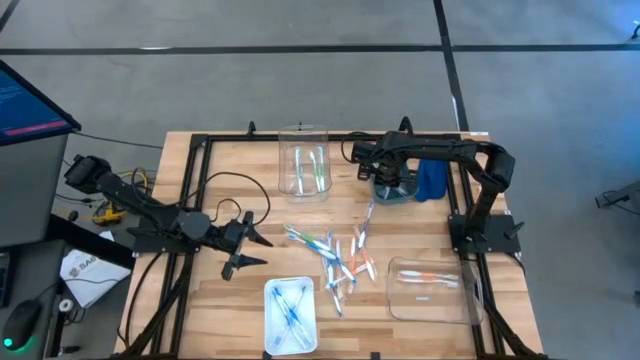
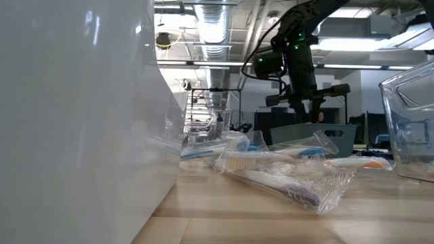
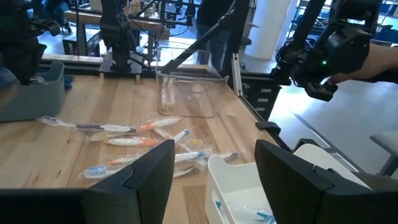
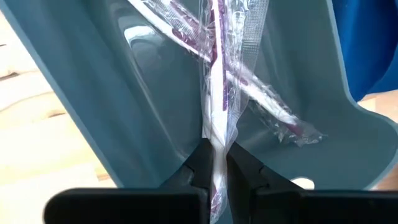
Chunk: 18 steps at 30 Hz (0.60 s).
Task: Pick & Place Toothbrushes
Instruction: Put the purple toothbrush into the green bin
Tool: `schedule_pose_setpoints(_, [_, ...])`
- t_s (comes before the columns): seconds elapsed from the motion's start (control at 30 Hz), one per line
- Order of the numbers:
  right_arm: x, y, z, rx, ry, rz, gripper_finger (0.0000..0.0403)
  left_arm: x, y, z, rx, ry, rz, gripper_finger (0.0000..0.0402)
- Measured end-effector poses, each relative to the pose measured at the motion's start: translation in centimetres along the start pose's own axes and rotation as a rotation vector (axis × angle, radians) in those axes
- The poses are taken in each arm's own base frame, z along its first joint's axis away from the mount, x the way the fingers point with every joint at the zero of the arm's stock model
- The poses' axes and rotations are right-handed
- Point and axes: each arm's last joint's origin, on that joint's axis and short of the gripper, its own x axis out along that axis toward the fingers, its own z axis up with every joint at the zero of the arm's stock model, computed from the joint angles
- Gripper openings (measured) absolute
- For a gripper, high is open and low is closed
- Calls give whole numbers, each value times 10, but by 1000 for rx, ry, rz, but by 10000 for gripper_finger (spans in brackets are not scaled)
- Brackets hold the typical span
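Note:
Several wrapped toothbrushes (image 1: 340,262) lie loose mid-table, also in the low view (image 2: 271,171) and the left wrist view (image 3: 134,138). My right gripper (image 4: 216,155) stands over a grey-blue bin (image 1: 397,190) at the far right, shut on a wrapped toothbrush with purple parts (image 4: 217,74). A second purple one (image 4: 264,102) lies slanted against the bin's wall (image 4: 124,106). My left gripper (image 1: 245,250) waits open at the table's left, level, with nothing between its fingers (image 3: 149,180). My right gripper pinches the wrapped purple toothbrush near one end (image 4: 216,134) between its two fingers. The fingers come from above and point down into the bin. The toothbrush hangs below them and crosses in front of the one lying there; its lower end runs out of view.
A clear container (image 1: 303,160) with green toothbrushes stands at the far middle, another (image 1: 430,288) with orange ones near right, and a white tray (image 1: 290,315) with blue ones at the near edge. A folded blue cloth (image 1: 432,180) lies beside the bin.

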Motion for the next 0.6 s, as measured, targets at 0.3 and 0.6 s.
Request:
schedule_pose_setpoints(0.3, [7,2,5,-13,21,-13,17,0,0,0,0,0,1,218])
schedule_pose_setpoints(0.6, [26,10,4,-66,76,-54,17,0,-1,-1,8,5,1,218])
